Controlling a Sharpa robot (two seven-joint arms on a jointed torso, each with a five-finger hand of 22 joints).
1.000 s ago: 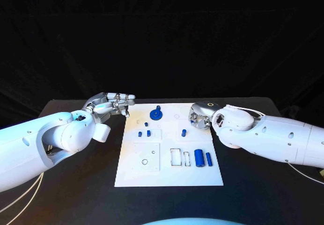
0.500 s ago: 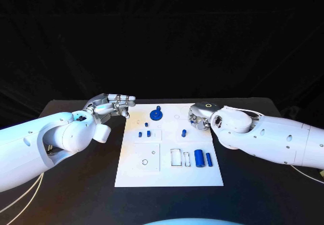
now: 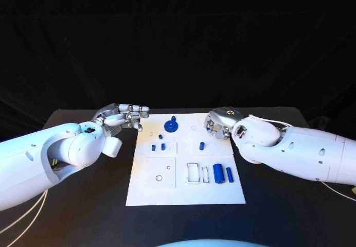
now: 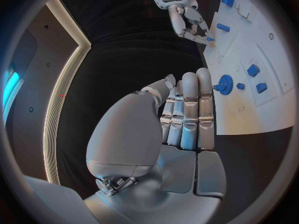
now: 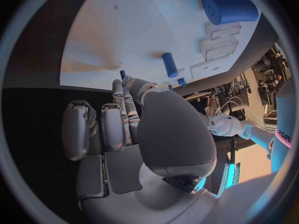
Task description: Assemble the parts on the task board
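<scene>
— Had a look at the task board (image 3: pixel 185 194)?
— Yes. White, rectangular, lying flat in the middle of the black table (image 3: pixel 96 216), long side running away from the robot. With raised rectangular blocks and plates and a few small holes.
— And the parts on it?
— All blue. Toward the far end, a gear (image 3: pixel 171 125). A little nearer, small pegs (image 3: pixel 154 147) standing close together, and to their right a lone peg (image 3: pixel 201 145). Toward the near right, a thick cylinder (image 3: pixel 219 173) lying down, with a slim bar (image 3: pixel 230 175) just beside it.
— Left hand (image 3: pixel 122 116)?
— Hovering just off the board's far left corner, over the table. Fingers stretched out side by side, grasping nothing.
— Right hand (image 3: pixel 217 126)?
— Over the board's far right part, fingers pointing down at the white surface. In the left wrist view, a blue bit (image 4: pixel 210 38) right at the fingertips. Cannot tell whether pinched or merely touched.
— Open room?
— Bare white between the gear and the right hand. Near half of the board well apart from both hands. Dark table along both long edges, partly under the arms.
</scene>
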